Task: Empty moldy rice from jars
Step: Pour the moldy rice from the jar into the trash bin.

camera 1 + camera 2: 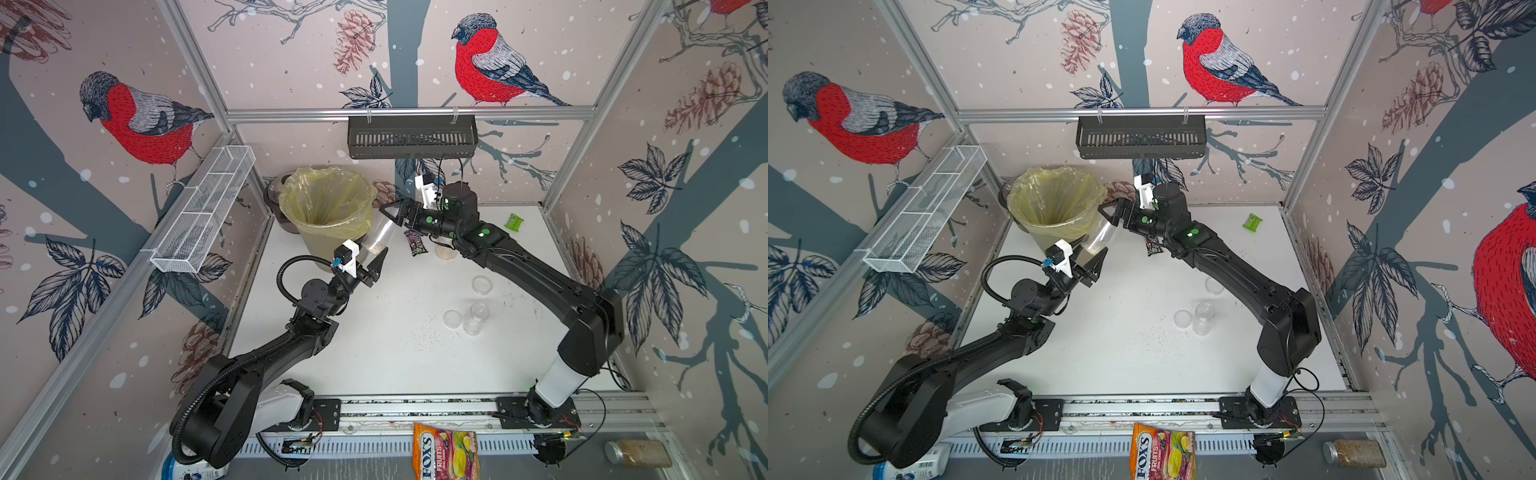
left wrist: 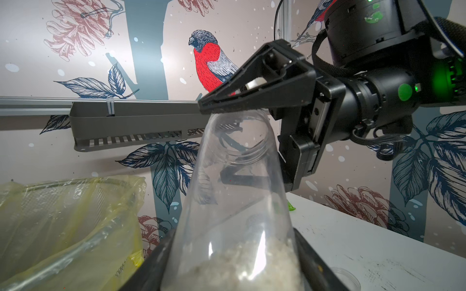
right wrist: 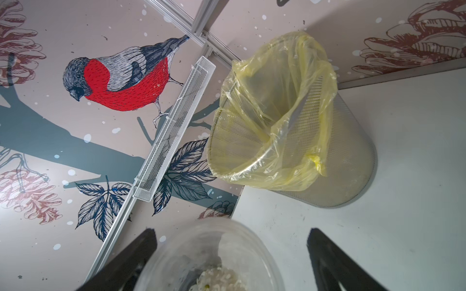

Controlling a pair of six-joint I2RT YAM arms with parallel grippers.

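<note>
My left gripper [image 2: 232, 273] is shut on the base of a clear jar [image 2: 234, 201], which tilts up beside the bin. Moldy rice [image 2: 252, 264] lies in the jar's bottom end. In both top views the jar [image 1: 381, 237] [image 1: 1101, 237] spans between my left gripper [image 1: 372, 257] [image 1: 1093, 258] and my right gripper [image 1: 390, 216] [image 1: 1111, 214]. The right gripper [image 3: 227, 243] is open, and its fingers [image 3: 327, 254] straddle the jar's uncapped mouth [image 3: 209, 241]. An empty jar [image 1: 476, 318] stands on the table. Another jar [image 1: 445, 250] with pale grains shows partly under the right arm.
The mesh bin [image 1: 328, 208] with a yellow liner stands just left of the held jar. Two clear lids [image 1: 452, 319] [image 1: 482, 284], a purple wrapper [image 1: 415, 243] and a green packet [image 1: 514, 221] lie on the white table [image 1: 395, 357]. A black shelf [image 1: 411, 137] hangs above.
</note>
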